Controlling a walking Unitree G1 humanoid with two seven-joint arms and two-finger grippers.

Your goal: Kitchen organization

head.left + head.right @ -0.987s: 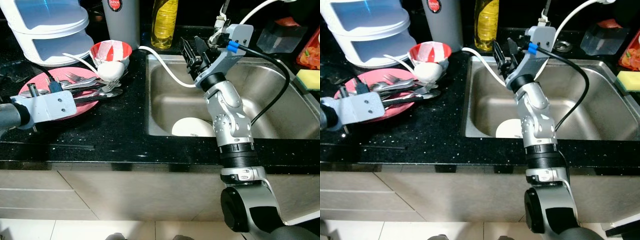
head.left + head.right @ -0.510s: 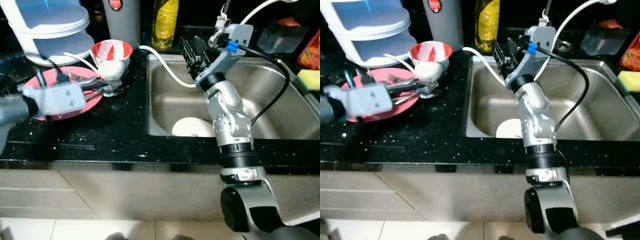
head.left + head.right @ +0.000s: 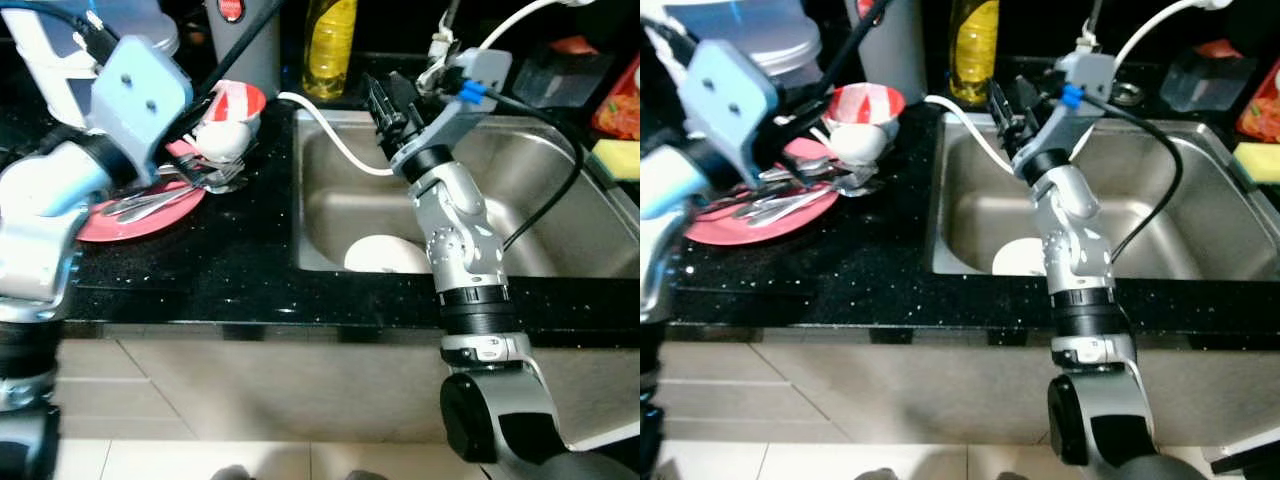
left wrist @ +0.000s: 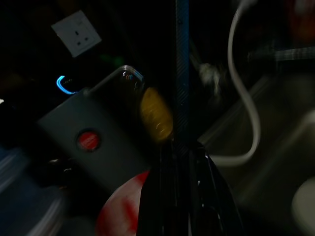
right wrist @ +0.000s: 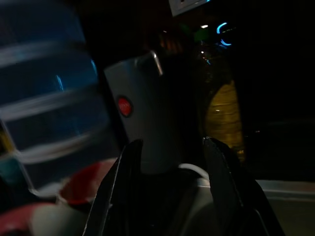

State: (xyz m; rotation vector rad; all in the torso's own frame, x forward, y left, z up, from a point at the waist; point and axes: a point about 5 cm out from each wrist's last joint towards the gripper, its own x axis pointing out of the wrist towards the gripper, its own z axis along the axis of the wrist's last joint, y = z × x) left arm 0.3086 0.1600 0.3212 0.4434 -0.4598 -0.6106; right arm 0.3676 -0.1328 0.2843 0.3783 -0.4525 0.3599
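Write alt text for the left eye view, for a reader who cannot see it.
The left gripper is raised over a pink plate of cutlery beside a red-and-white bowl; the right gripper is poised above the steel sink, where a white dish lies.

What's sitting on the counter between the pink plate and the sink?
Bare black countertop separates the pink plate from the sink in the left eye view.

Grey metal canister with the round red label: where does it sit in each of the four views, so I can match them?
Left eye view: grey metal canister at the counter's back, behind the red-and-white bowl.
Right eye view: same spot.
Left wrist view: dim, tilted, above the bowl.
Right wrist view: straight ahead.
Shared landmark: the yellow bottle beside it.
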